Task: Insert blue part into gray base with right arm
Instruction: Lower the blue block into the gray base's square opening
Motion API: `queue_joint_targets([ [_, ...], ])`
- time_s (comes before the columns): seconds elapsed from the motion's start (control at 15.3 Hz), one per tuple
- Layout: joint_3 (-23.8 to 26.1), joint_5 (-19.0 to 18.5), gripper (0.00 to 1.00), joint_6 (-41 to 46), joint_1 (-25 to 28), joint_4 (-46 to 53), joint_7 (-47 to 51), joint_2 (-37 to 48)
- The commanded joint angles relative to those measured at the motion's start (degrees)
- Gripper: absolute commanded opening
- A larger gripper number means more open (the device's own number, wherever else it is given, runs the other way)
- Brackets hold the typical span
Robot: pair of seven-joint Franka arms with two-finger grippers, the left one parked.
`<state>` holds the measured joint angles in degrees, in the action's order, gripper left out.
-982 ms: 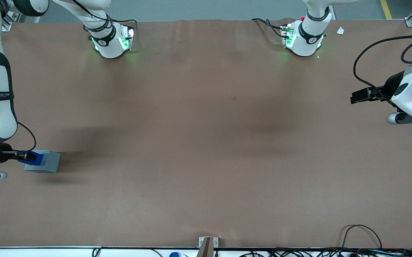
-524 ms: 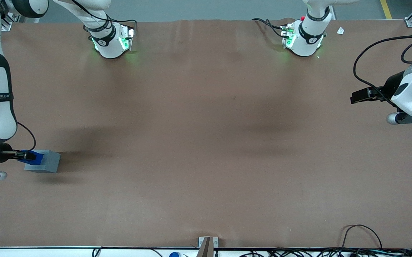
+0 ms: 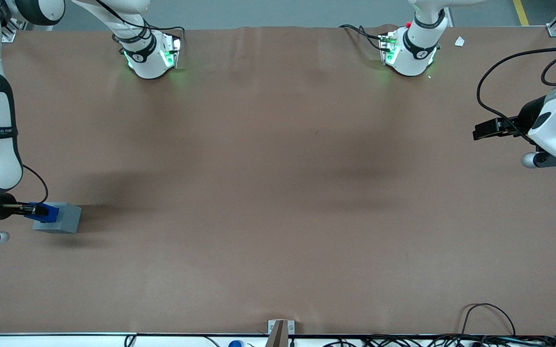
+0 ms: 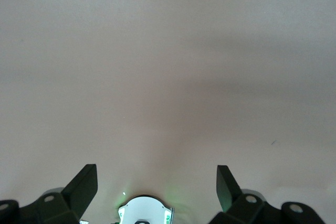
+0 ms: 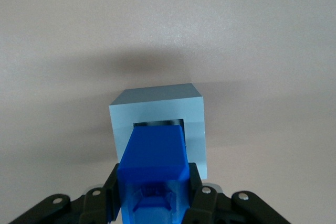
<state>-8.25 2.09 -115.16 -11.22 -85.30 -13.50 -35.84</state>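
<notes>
The gray base (image 3: 63, 218) sits on the brown table at the working arm's end; it also shows in the right wrist view (image 5: 157, 109). The blue part (image 3: 46, 213) is held between the black fingers of my right gripper (image 3: 34, 210), which is shut on it. In the right wrist view the blue part (image 5: 155, 156) reaches over the base, with its end at the square recess (image 5: 157, 124). The fingers (image 5: 111, 187) press on both of its sides. I cannot tell how deep its end sits in the recess.
The brown table (image 3: 278, 193) stretches wide toward the parked arm's end. Two arm bases with green lights (image 3: 150, 55) (image 3: 408, 53) stand at the edge farthest from the front camera. Cables (image 3: 490, 318) lie along the near edge.
The right arm's upper link has shifted slightly. The gripper, blue part and gray base stay where they were.
</notes>
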Motion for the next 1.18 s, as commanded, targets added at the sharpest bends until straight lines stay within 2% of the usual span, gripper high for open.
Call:
queue_joint_targets([
  [0.0, 0.6, -0.2, 0.12, 1.0, -1.0, 1.9, -1.0, -1.2],
  [0.98, 0.7, 0.1, 0.11, 0.5, -0.9, 2.1, -0.9, -2.4],
  [1.05, 0.7, 0.2, 0.12, 0.5, -0.9, 2.1, -0.8, -2.7],
  [1.11, 0.7, 0.2, 0.18, 0.5, -0.9, 2.1, -0.8, -2.7],
])
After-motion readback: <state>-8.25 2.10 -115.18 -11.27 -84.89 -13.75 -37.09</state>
